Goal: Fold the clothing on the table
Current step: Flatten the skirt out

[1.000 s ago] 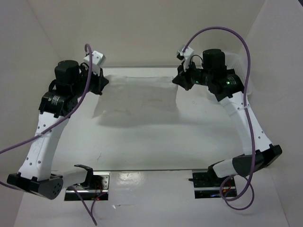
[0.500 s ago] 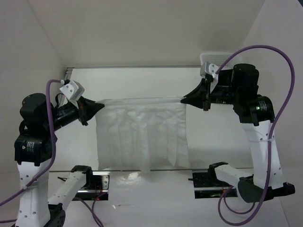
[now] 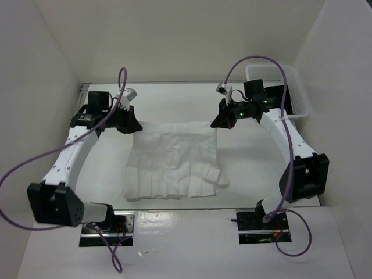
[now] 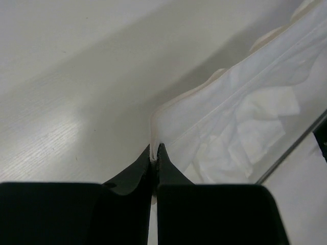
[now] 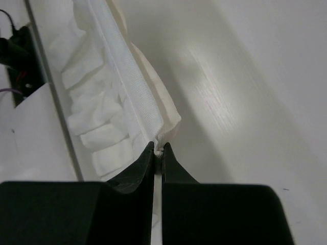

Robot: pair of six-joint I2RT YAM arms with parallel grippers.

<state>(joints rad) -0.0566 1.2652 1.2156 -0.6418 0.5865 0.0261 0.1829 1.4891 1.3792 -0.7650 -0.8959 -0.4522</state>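
Garment: white thin pleated fan-shaped clothing (image 3: 174, 160) held up over matte white table (image 3: 256, 168).
L gripper (image 3: 132, 126): jaws clamped tight on garment's far-left corner.
R gripper (image 3: 215, 123): jaws clamped tight on far-right corner.

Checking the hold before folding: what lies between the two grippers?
Only the clothing: its far edge runs from the left gripper to the right gripper, both shut on its corners. The top external view shows it.
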